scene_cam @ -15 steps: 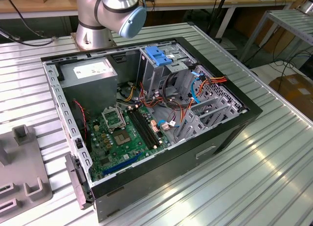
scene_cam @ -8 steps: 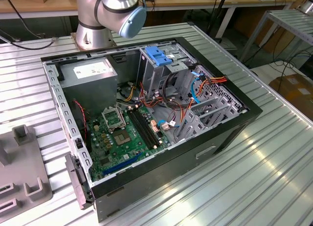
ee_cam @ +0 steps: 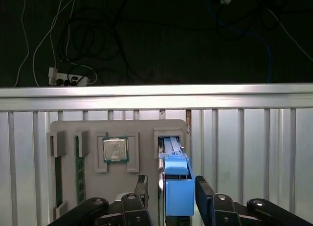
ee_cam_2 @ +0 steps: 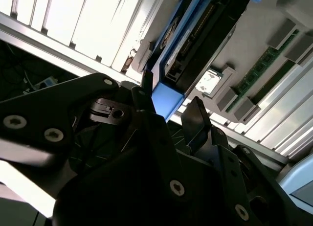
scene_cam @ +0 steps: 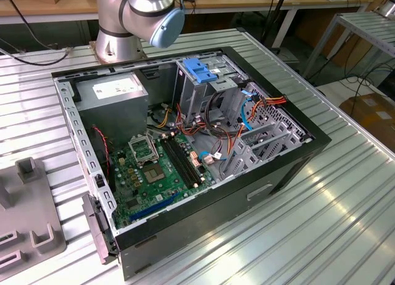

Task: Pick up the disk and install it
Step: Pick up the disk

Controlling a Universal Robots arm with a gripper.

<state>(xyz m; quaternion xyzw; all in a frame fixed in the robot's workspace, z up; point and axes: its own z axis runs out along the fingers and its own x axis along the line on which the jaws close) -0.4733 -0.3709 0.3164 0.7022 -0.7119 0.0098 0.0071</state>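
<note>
- Disk (ee_cam: 171,145) stands on edge in a slot of the grey tray (ee_cam: 142,125), its light-blue bracket (ee_cam: 178,194) toward the arm.
- Gripper (ee_cam: 171,182) spread; fingers (ee_cam: 201,187) flank the bracket, apart from it.
- Likely rigid, dense, shock-sensitive; best gripped on the bracket's flat sides.

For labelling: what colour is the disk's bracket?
Light blue bracket, clearest in the first wrist view.

Light-blue-framed disk (ee_cam: 177,189), black jaws, pale grey tray (ee_cam: 142,127).
</note>
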